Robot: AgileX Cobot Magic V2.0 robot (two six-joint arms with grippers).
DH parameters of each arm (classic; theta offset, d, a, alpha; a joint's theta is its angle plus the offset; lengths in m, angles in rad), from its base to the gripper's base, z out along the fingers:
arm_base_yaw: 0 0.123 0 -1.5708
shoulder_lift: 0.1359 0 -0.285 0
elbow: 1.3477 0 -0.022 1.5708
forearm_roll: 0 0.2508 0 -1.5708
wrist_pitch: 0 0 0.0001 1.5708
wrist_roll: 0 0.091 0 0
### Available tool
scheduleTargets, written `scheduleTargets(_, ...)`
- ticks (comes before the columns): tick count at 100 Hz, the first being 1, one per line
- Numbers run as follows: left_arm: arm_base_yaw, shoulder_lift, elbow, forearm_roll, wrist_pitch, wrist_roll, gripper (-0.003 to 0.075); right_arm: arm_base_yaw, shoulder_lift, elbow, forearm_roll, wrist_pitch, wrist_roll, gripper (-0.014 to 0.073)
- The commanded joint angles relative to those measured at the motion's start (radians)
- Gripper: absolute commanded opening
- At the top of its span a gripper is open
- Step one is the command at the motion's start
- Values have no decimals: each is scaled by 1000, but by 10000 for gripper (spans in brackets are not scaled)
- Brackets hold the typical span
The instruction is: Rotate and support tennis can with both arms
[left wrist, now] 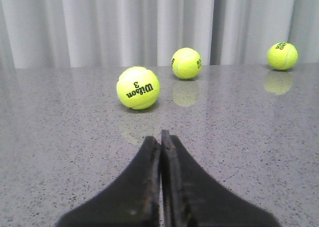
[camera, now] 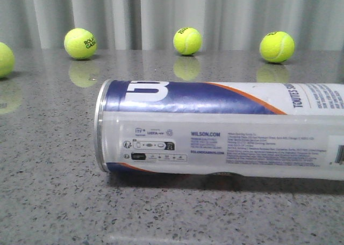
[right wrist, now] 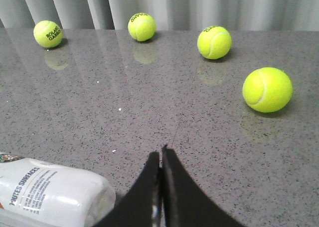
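Observation:
The tennis can [camera: 220, 128] lies on its side on the grey speckled table, close to the front camera. Its metal rim [camera: 100, 125] points left and its right end runs out of the frame. It shows a navy panel, an orange stripe and small print. Its rounded white end [right wrist: 50, 194] also shows in the right wrist view, beside my right gripper [right wrist: 160, 155], which is shut and empty and not touching it. My left gripper [left wrist: 160, 136] is shut and empty over bare table; the can is out of its view. Neither gripper shows in the front view.
Several yellow tennis balls lie on the table [camera: 48, 175]: far ones near the grey curtain [camera: 80, 43] [camera: 187, 41] [camera: 277, 47], one at the left edge [camera: 4, 59], a Wilson ball [left wrist: 138, 87] ahead of the left gripper, and one [right wrist: 267, 89] to the right of the right gripper.

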Motion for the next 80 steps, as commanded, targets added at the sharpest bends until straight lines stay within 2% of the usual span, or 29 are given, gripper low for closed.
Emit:
scheduleTargets(1,2,-40,-55,-5,-78,-2,-21,-5,-32,-2,-43,-86,1,-56)
scheduleTargets(20,2,-34,-143,-79,-39,-25,-21,-5,-65,14,-50,-87,1,-56)
scheduleTargets(37,2,33,-270,-102,167,-25,-21,-5,-65,14,-50,-89,1,-56)
scheduleTargets(58,2,214,-430,-99,335,-25,-13,-5,-65,14,-50,-89,1,-56)
scheduleTargets(68,2,314,-498,-107,399,-25,90,-5,-65,14,-50,-89,1,-56)
scheduleTargets(80,2,432,-555,-120,432,6,336,-5,-65,14,-50,-89,1,-56)
